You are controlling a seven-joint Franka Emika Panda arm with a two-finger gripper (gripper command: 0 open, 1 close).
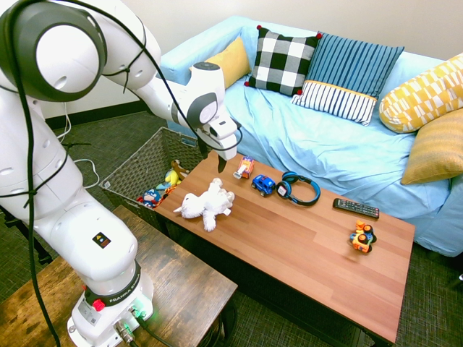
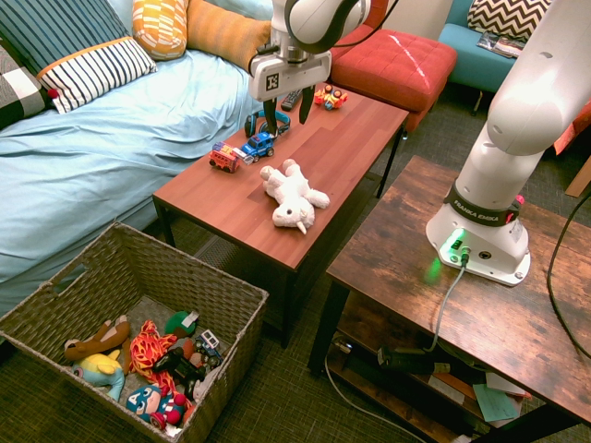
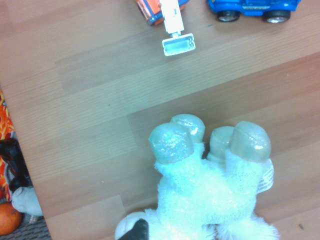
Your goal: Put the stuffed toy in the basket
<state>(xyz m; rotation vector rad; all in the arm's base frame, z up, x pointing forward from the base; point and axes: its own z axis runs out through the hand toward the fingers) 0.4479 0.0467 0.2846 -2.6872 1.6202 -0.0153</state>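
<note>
Plush (image 1: 207, 204), white, one: lying on the table (image 1: 304, 253), below my claw (image 1: 213, 160). Claw, one: mine, open, fingers apart, holding nothing. Basket (image 2: 138, 323): beside the table.

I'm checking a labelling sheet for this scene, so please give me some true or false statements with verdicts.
1. The white stuffed toy lies on the coffee table. True.
2. The wicker basket holds no toys. False: several lie inside, among them a yellow and blue one.
3. The pincer is holding the stuffed toy. False: the toy lies on the table, apart from the pincer.
4. The blue toy car sits between the red and orange toy vehicle and the headphones. True.
5. The remote lies on the sofa. False: it is on the coffee table.
</note>
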